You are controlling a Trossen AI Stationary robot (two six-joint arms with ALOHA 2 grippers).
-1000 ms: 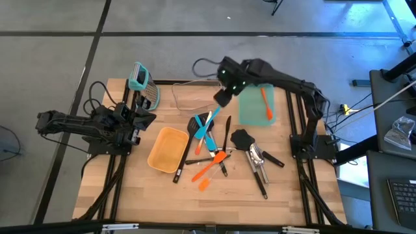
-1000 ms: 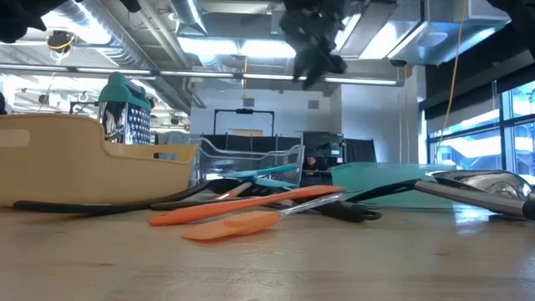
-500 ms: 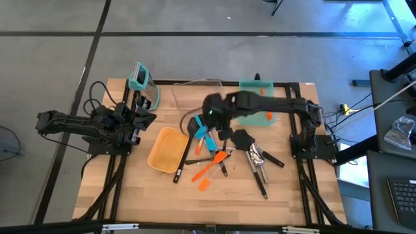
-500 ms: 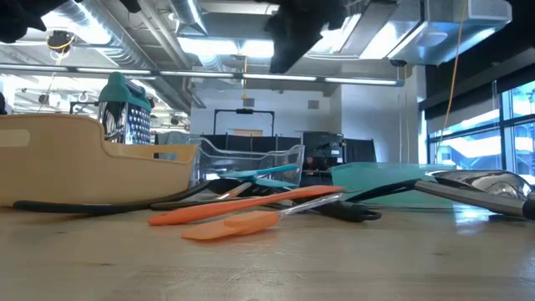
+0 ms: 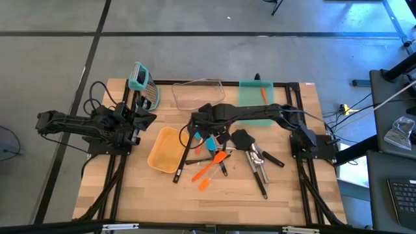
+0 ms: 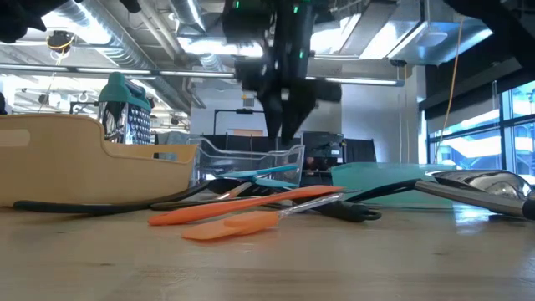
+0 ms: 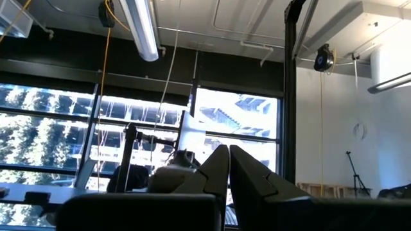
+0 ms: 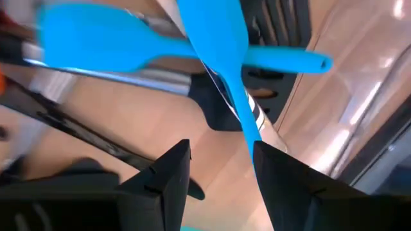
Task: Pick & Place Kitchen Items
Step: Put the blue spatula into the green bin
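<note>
My right tool (image 5: 197,125) is hovering low over the utensil pile in the middle of the bench (image 5: 286,195), its fingers (image 8: 164,176) partly spread and holding nothing, straddling a teal spatula handle (image 8: 221,64) lying across a black slotted turner (image 8: 215,109). My left tool (image 7: 228,168) is resting closed and empty at the bench's left edge.

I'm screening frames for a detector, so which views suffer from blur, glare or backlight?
Right wrist view: the teal spatulas are smeared with blur. Low view: the right gripper is a dark silhouette against glaring ceiling lights, while the orange spatula is sharp. Left wrist view: the left gripper is backlit by bright windows. High view: evenly lit.
</note>
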